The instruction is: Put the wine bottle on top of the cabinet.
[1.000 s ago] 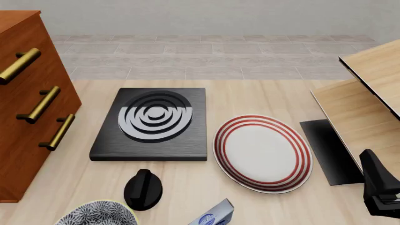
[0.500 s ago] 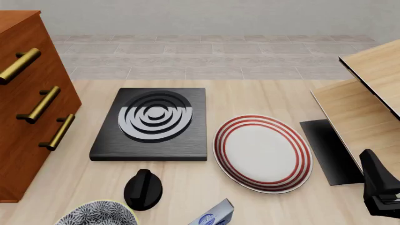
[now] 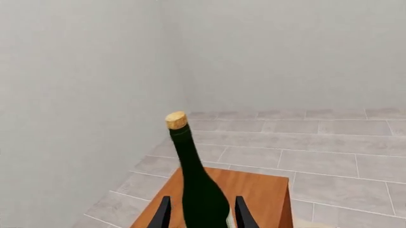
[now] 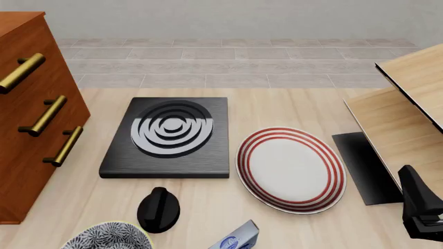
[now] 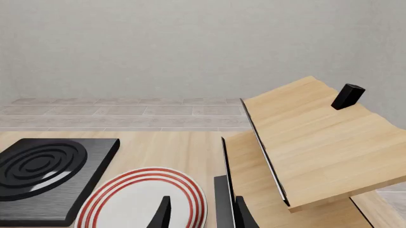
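Note:
In the left wrist view the wine bottle, dark green with a tan cork, leans slightly between the fingers of my left gripper. Thin gaps show on both sides, so the jaws stand open around it. Its base is out of view. The cabinet's reddish-brown top lies right below and behind it. In the front view the cabinet stands at the left edge with brass handles; the bottle and left gripper are out of that view. My right gripper is open and empty, low at the front right.
A black board with ring grooves and a red-rimmed plate lie mid-table. A black knob, a patterned bowl and a blue-and-white carton sit at the front edge. A pale wood shelf unit stands at the right.

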### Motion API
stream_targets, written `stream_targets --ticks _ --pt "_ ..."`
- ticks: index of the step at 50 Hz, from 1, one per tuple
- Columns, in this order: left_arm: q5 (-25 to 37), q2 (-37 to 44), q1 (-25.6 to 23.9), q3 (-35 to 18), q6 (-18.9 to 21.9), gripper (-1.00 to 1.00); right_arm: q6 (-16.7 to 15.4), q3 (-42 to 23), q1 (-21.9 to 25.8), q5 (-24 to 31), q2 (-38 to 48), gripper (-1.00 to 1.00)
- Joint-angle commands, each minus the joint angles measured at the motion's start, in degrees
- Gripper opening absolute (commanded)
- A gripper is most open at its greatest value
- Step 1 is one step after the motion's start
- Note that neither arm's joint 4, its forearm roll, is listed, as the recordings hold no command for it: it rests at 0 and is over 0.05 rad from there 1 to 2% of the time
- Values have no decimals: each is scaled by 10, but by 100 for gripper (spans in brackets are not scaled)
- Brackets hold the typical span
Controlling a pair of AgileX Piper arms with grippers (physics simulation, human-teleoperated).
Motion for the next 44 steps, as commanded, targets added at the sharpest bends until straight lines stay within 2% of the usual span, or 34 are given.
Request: stream_targets --ticks 1,31,44 --pt "21 -41 1 14 -3 100 0 0 0 0 0 100" --pt "96 -233 -64 93 -6 100 0 0 0 0 0 100" --pt "156 -393 -150 209 -6 100 0 0 0 0 0 100"
